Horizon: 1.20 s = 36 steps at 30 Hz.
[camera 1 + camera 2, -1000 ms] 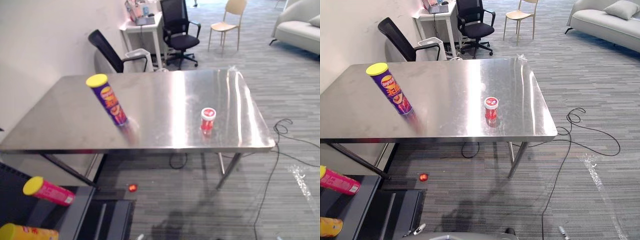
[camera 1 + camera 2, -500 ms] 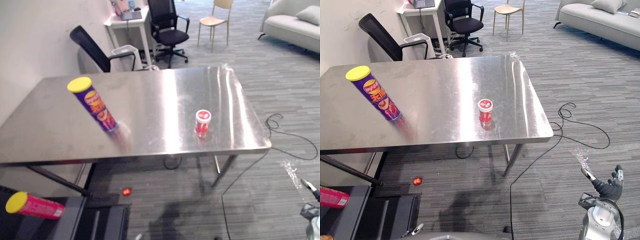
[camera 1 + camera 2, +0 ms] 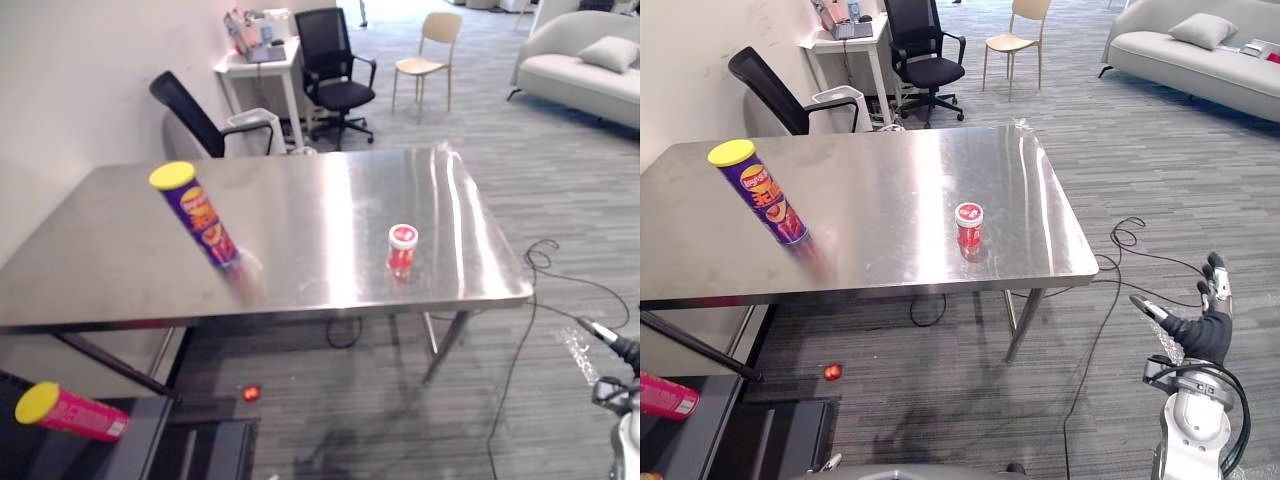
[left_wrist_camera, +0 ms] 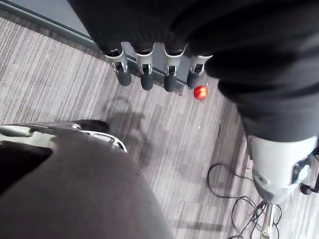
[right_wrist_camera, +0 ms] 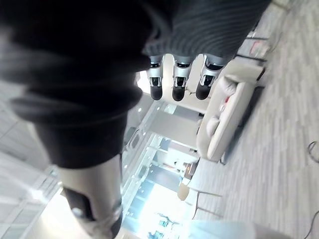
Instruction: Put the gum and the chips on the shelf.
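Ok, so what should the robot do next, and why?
Probably reach the right hand forward toward the gum jar. That hand is open and empty, off the table's near right corner, and the gum jar stands nearest that side; the chips can stands far to the left.

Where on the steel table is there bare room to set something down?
The table is mostly bare: the wide stretch between the chips can and the gum jar, and the whole back half toward the black chair. Tightest: the strip between gum jar and front edge.
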Available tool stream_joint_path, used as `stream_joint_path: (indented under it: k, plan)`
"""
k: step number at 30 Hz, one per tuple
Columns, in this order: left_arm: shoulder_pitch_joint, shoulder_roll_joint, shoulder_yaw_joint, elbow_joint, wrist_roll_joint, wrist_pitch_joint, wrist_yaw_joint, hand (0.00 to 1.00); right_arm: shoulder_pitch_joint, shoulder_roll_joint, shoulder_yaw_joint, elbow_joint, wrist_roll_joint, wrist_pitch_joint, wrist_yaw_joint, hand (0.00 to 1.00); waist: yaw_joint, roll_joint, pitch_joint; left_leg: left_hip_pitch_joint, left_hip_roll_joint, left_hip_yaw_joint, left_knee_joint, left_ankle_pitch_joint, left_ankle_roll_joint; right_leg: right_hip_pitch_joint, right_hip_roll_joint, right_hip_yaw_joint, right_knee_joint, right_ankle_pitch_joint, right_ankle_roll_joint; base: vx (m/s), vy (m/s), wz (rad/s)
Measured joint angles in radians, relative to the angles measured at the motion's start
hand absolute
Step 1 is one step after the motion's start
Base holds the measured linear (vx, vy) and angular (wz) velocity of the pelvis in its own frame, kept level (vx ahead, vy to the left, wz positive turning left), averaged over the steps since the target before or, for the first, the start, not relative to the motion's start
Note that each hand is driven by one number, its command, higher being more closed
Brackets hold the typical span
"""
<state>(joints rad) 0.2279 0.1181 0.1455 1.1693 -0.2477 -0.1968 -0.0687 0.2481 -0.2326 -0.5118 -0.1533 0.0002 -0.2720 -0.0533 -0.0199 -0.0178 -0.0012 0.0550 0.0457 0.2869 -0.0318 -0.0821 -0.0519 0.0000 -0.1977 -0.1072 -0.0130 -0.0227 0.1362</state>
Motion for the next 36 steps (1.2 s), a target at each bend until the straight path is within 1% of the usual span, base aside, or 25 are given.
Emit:
stream_joint_path:
  k: [2,3,5,7,8,11,14,20,22,24,28,30,31,36]
  plan:
    - [0.003,0.002,0.000,-0.010,-0.006,0.000,-0.001,0.00,-0.001,-0.009,0.025,-0.039,0.001,-0.008,0.020,0.00,0.006,-0.003,-0.003,0.000,0.000,-0.004,0.000,0.000,0.000,0.003,0.000,-0.005,0.000,0.000,0.000,0.02,-0.012,0.09]
    - [0.006,0.002,0.001,-0.018,-0.006,0.000,-0.001,0.00,-0.002,-0.019,0.044,-0.056,0.003,-0.024,0.022,0.00,0.010,-0.005,-0.004,0.000,0.000,-0.007,0.000,0.000,0.000,0.004,0.000,-0.007,0.000,0.000,0.000,0.01,-0.011,0.06]
    - [0.007,0.003,0.001,-0.019,-0.009,0.000,-0.002,0.00,-0.011,-0.028,0.069,-0.077,0.014,-0.041,0.037,0.00,0.020,-0.007,-0.005,-0.001,0.000,-0.011,0.000,0.000,0.000,0.005,0.000,-0.011,0.000,0.000,0.000,0.01,-0.017,0.06]
    - [0.007,0.004,0.000,-0.019,-0.009,0.000,-0.001,0.00,-0.016,-0.040,0.097,-0.077,0.041,-0.041,0.043,0.00,0.021,-0.013,-0.002,-0.004,0.000,-0.020,0.001,0.001,0.001,0.007,0.000,-0.020,0.000,0.000,0.000,0.00,-0.018,0.10]
    - [0.007,0.004,0.000,-0.019,-0.009,0.000,-0.001,0.00,-0.017,-0.045,0.107,-0.077,0.046,-0.041,0.045,0.00,0.021,-0.011,-0.003,-0.006,0.000,-0.022,0.001,0.002,0.001,0.007,-0.001,-0.021,0.000,0.000,0.000,-0.01,-0.015,0.12]
    - [0.008,0.004,-0.001,-0.021,-0.009,0.000,-0.001,0.00,-0.042,-0.049,0.155,-0.073,0.049,-0.041,0.055,0.00,0.021,-0.014,-0.001,-0.016,0.000,-0.030,0.001,0.007,0.001,0.002,-0.001,-0.029,0.000,0.000,0.000,-0.01,-0.019,0.08]
    - [0.010,0.004,-0.002,-0.023,-0.008,0.000,0.001,0.00,-0.078,-0.076,0.199,-0.061,0.049,-0.040,0.055,0.00,0.025,-0.015,0.000,-0.020,-0.001,-0.039,0.001,0.010,0.001,0.004,-0.001,-0.038,0.000,0.000,0.000,-0.02,-0.020,0.08]
    - [0.012,0.009,-0.004,-0.024,-0.006,0.002,0.009,0.00,-0.179,-0.087,0.251,0.068,0.047,-0.031,0.037,0.00,0.031,-0.019,0.010,-0.037,-0.005,-0.056,0.000,0.021,0.002,-0.003,-0.001,-0.054,0.001,0.000,0.000,-0.02,-0.012,0.09]
    - [0.011,0.008,-0.009,-0.028,-0.006,0.002,0.017,0.00,-0.213,-0.087,0.258,0.103,0.047,-0.023,0.027,0.00,0.048,-0.014,0.014,-0.041,-0.006,-0.058,-0.001,0.022,0.002,-0.007,-0.001,-0.055,0.002,0.000,0.000,0.00,0.000,0.00]
    - [0.011,0.010,-0.013,-0.029,-0.006,0.002,0.020,0.00,-0.250,-0.087,0.266,0.143,0.047,-0.021,0.006,0.00,0.050,-0.014,0.016,-0.049,-0.008,-0.065,-0.001,0.025,0.004,-0.011,-0.002,-0.060,0.002,0.000,0.000,0.00,-0.012,0.10]
    - [0.009,0.012,-0.020,-0.036,-0.006,0.003,0.025,0.00,-0.342,-0.087,0.296,0.242,0.045,-0.015,-0.030,0.00,0.053,-0.017,0.047,-0.055,-0.010,-0.081,-0.002,0.031,0.005,-0.009,-0.003,-0.075,0.002,0.000,0.000,-0.01,-0.012,0.11]
    - [0.009,0.012,-0.021,-0.036,-0.006,0.003,0.026,0.00,-0.375,-0.087,0.308,0.281,0.044,-0.010,-0.033,0.00,0.056,-0.016,0.051,-0.057,-0.012,-0.083,-0.002,0.032,0.006,-0.010,-0.004,-0.076,0.002,0.000,0.000,0.00,-0.007,0.05]
    - [0.009,0.012,-0.022,-0.036,-0.005,0.003,0.027,0.00,-0.395,-0.087,0.317,0.297,0.042,0.002,-0.038,0.00,0.060,-0.014,0.055,-0.057,-0.013,-0.084,-0.003,0.032,0.007,-0.010,-0.006,-0.077,0.002,0.000,0.000,0.01,-0.002,0.04]
    - [0.004,0.011,-0.023,-0.036,-0.005,0.004,0.030,0.00,-0.452,-0.084,0.345,0.338,0.040,0.016,-0.067,0.00,0.065,-0.013,0.077,-0.068,-0.017,-0.092,-0.003,0.036,0.010,-0.015,-0.009,-0.084,0.002,0.001,-0.001,0.00,-0.004,0.04]
